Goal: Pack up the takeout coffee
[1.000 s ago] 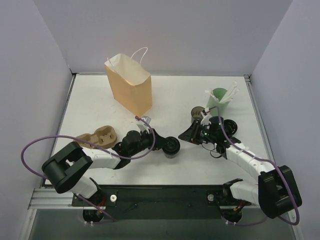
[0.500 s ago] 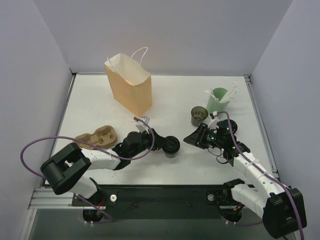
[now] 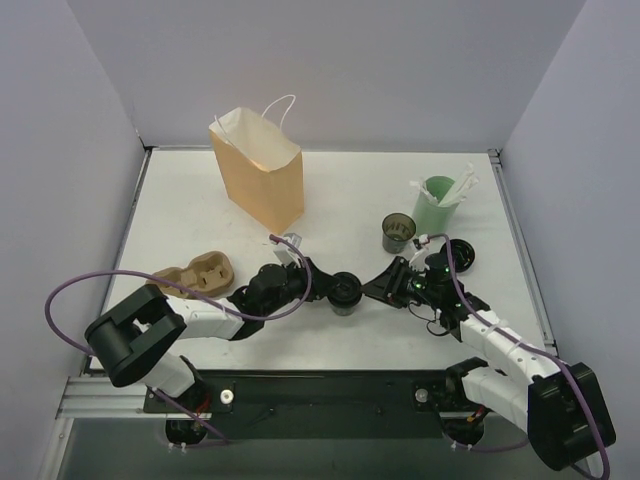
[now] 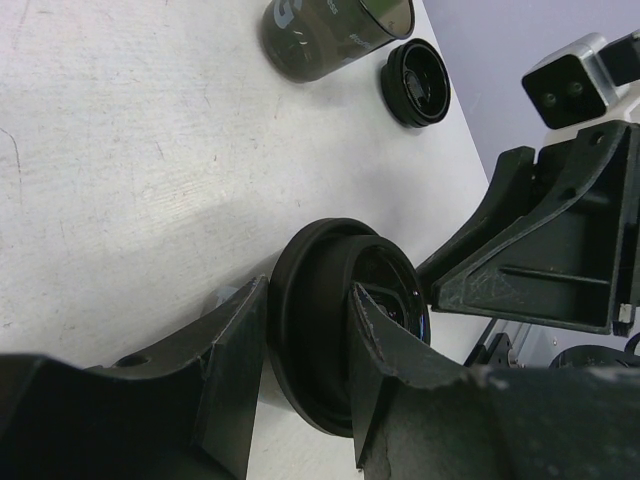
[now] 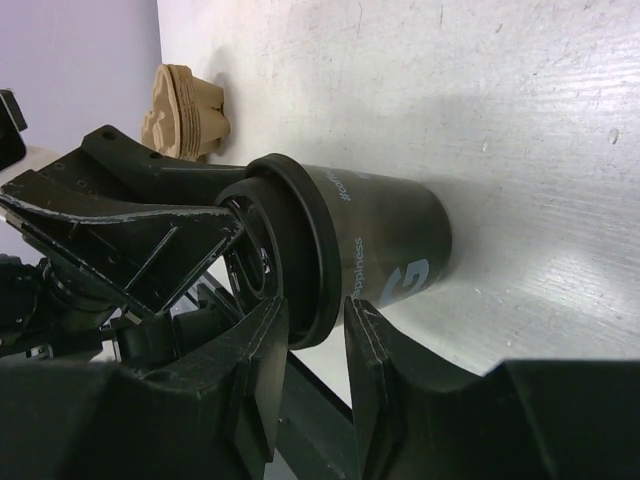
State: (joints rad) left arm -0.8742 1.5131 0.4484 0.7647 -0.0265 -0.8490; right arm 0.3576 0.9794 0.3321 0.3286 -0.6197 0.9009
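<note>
Takeout coffee upright on the table, nearer the arm bases than the paper bag and to its right, flanked by both pincers. Left gripper: narrow opening, both fingers against the rim of the black lid, clenched on the cup. Right gripper: narrower still, straddling the same rim from the side away from the bag. Whether it presses on the rim cannot be told. Pulp tray: also nearer the bases than the bag, to its left.
</note>
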